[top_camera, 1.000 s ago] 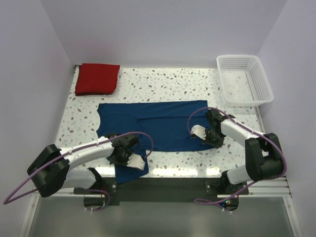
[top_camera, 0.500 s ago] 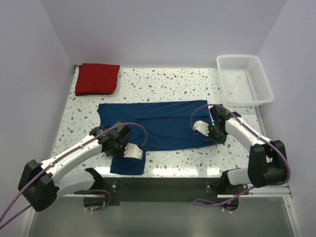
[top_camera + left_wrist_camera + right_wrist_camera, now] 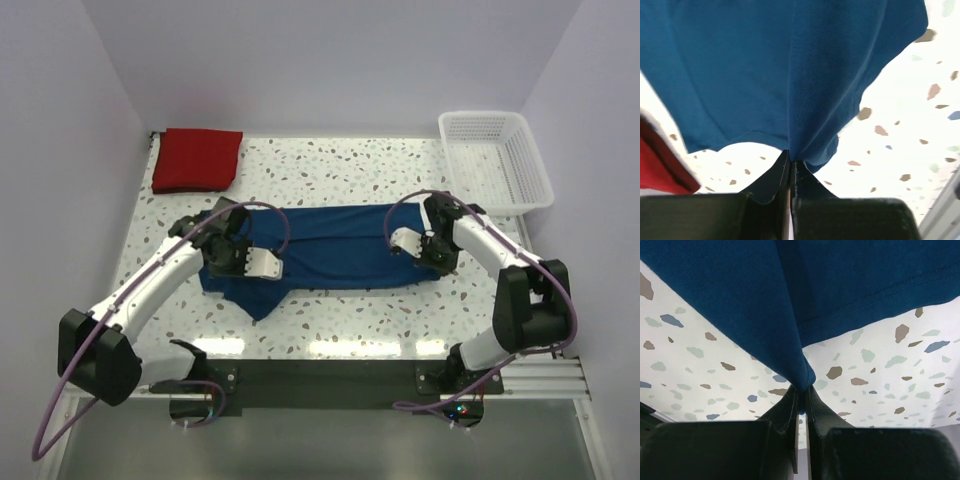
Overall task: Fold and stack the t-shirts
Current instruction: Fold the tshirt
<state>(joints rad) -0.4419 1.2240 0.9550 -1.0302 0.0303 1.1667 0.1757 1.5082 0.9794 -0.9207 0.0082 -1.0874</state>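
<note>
A navy blue t-shirt [image 3: 330,245] lies stretched across the middle of the table, its near half lifted and carried toward the back. My left gripper [image 3: 228,262] is shut on its near left edge, the cloth [image 3: 790,90] bunching out of the closed jaws. My right gripper [image 3: 432,258] is shut on the near right edge, a pinched fold [image 3: 800,365] rising from between its fingers. The red t-shirt [image 3: 197,159] rests folded at the back left corner, and its edge [image 3: 660,165] shows in the left wrist view.
A white lattice basket [image 3: 495,160] stands at the back right corner. The table is speckled terrazzo [image 3: 340,320], walled on three sides, with a dark rail along its near edge [image 3: 330,375].
Both grippers have carried the navy shirt's near edge away from the front of the table toward the back, folding it over. The left arm swung furthest, up and toward the back.
</note>
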